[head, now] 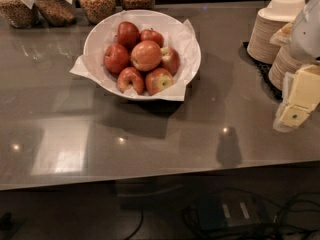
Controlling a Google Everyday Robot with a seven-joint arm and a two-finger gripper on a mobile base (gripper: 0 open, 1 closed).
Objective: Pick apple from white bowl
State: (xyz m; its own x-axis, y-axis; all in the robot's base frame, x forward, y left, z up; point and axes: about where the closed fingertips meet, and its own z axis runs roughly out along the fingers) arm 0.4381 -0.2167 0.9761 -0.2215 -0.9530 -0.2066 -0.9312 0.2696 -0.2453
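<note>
Apple (146,55): the largest, pale orange-red; you find it atop the smaller red apples (116,58), mid-bowl.
White bowl (95,39): paper-lined, on the grey counter (150,144), toward the back.
Gripper (295,109): at the far right edge, well apart from the bowl, near the stacked beige bowls (267,34); it is open and holds nothing.

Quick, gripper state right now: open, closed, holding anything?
Gripper: open, holding nothing; it is at the right edge, by the stacked bowls, apart from the apple, which lies in the white bowl.
</note>
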